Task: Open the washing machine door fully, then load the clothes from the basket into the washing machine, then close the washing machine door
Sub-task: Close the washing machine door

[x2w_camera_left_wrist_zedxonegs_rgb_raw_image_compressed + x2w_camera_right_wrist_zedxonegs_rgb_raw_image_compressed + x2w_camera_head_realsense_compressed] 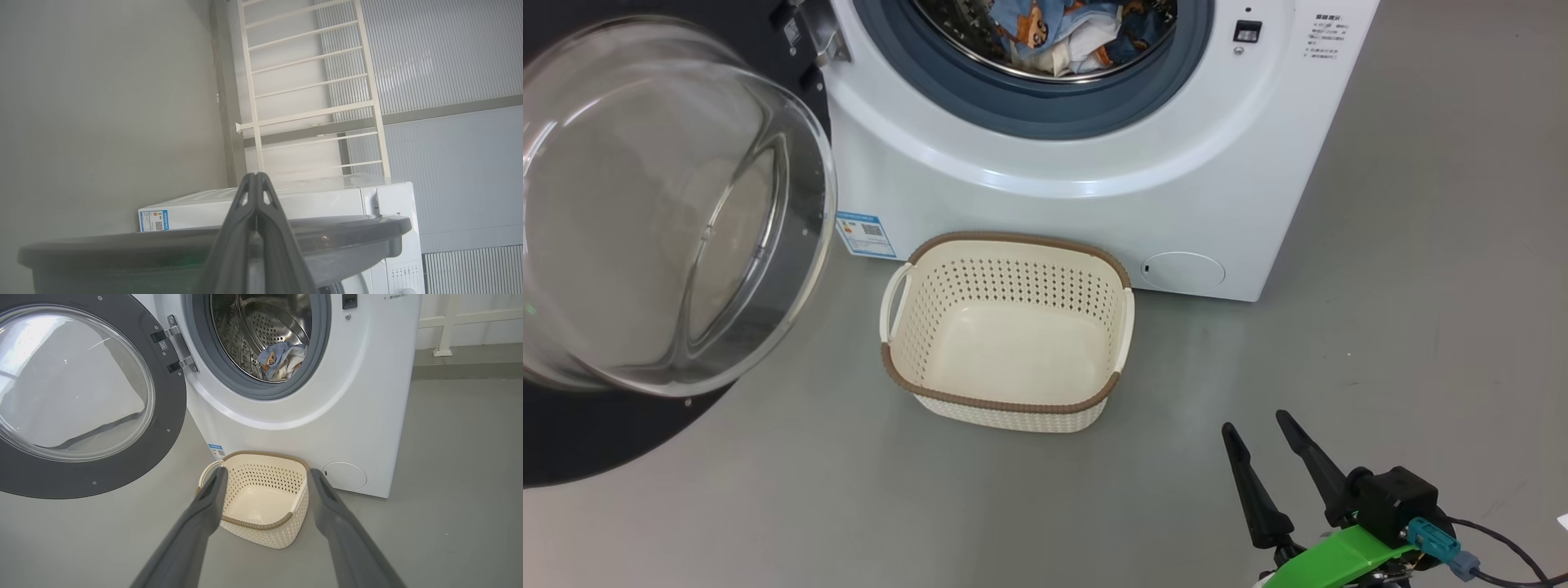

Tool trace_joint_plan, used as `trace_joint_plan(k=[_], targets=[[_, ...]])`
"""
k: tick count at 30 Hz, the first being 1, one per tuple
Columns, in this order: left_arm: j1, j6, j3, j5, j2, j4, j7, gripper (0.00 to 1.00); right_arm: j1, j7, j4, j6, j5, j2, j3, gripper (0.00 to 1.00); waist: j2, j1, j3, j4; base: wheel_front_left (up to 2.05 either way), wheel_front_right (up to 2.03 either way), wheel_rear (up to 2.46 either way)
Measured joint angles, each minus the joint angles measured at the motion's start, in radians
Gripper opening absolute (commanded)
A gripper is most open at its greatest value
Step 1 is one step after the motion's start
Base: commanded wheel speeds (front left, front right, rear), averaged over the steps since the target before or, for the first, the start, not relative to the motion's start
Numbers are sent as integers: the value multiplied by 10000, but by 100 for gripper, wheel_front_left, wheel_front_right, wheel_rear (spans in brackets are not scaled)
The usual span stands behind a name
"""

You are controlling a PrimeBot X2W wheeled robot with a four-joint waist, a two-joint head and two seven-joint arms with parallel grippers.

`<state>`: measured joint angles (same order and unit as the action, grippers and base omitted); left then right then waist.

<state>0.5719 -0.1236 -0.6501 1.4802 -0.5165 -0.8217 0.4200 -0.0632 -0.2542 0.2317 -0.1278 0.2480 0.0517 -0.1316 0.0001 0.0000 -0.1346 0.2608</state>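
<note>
The white washing machine (1192,180) (359,396) stands with its round door (670,212) (77,392) swung wide open to the left. Light blue clothes (1062,33) (282,361) with orange-brown prints lie inside the steel drum. On the floor in front sits the cream basket (1009,331) (261,498), with nothing in it. My right gripper (1254,429) (265,477) is open, low at the right, well short of the basket. My left gripper (255,175) is shut on nothing, its fingers (245,228) rising just over the door's dark rim (347,228), with the machine's side beyond.
Grey floor (1421,327) spreads to the right of the machine and in front of the basket. A white metal rack (310,81) stands behind the machine against a ribbed wall. A round filter cap (1183,269) sits low on the machine's front.
</note>
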Motion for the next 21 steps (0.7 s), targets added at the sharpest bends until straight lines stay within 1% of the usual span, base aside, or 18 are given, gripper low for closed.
trace_joint_plan(k=[4,21], targets=[[-3,0,127,40,2,2,219,0,0,0,10,0,0,2,0,100,0,0,27,-52,0,0,0],[-35,0,295,38,-33,-75,267,0,0,0,27,0,8,2,-61,100,0,0,37,-373,0,0,0]])
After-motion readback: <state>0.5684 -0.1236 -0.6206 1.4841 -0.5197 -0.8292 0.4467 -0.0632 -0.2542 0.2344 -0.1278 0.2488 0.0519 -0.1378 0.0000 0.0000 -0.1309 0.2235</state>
